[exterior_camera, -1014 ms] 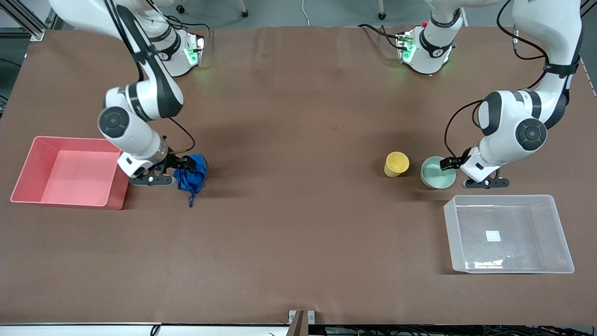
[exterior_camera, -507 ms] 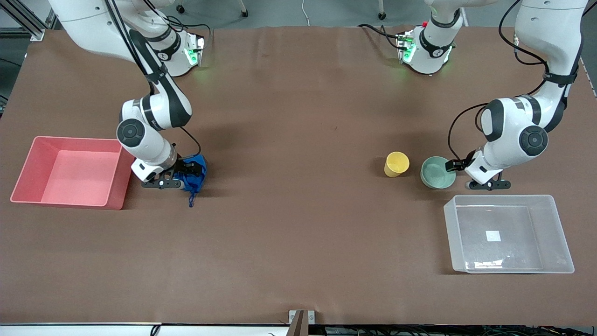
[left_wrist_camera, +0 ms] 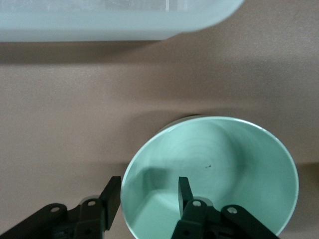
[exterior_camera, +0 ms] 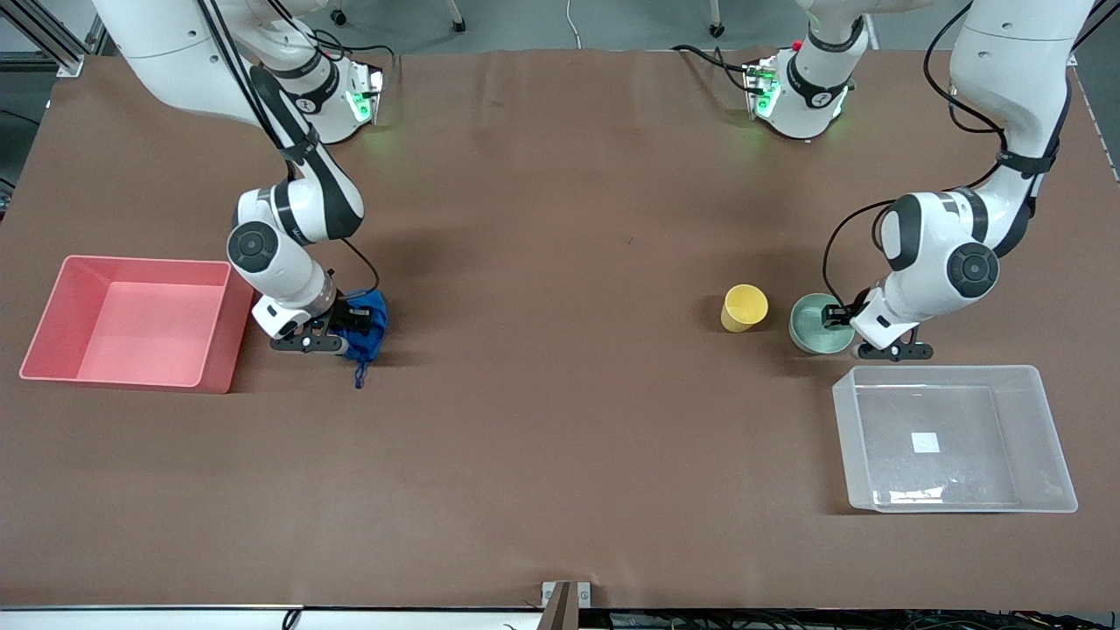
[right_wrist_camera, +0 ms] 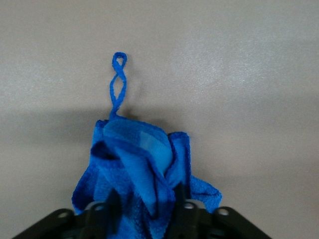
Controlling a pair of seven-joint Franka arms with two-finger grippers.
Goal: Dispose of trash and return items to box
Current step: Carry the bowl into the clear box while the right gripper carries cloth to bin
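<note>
The blue wad of trash (exterior_camera: 371, 317) lies on the table beside the pink bin, its string (right_wrist_camera: 118, 85) trailing toward the front camera. My right gripper (exterior_camera: 348, 324) is down on the wad, open, one finger on each side of the cloth (right_wrist_camera: 142, 157). The mint bowl (exterior_camera: 814, 325) stands beside the yellow cup (exterior_camera: 745, 306). My left gripper (exterior_camera: 838, 317) is open and straddles the bowl's rim, one finger inside the bowl (left_wrist_camera: 224, 159) and one outside. The clear box (exterior_camera: 954, 374) stands nearer the front camera than the bowl.
The pink bin (exterior_camera: 140, 261) stands at the right arm's end of the table, close to the right arm's wrist. The clear box's wall (left_wrist_camera: 99, 22) shows in the left wrist view a short way from the bowl.
My right gripper has slid onto the blue wad and now straddles it. My left gripper has shifted onto the bowl's rim. Cup, bowl, bin and box have not moved.
</note>
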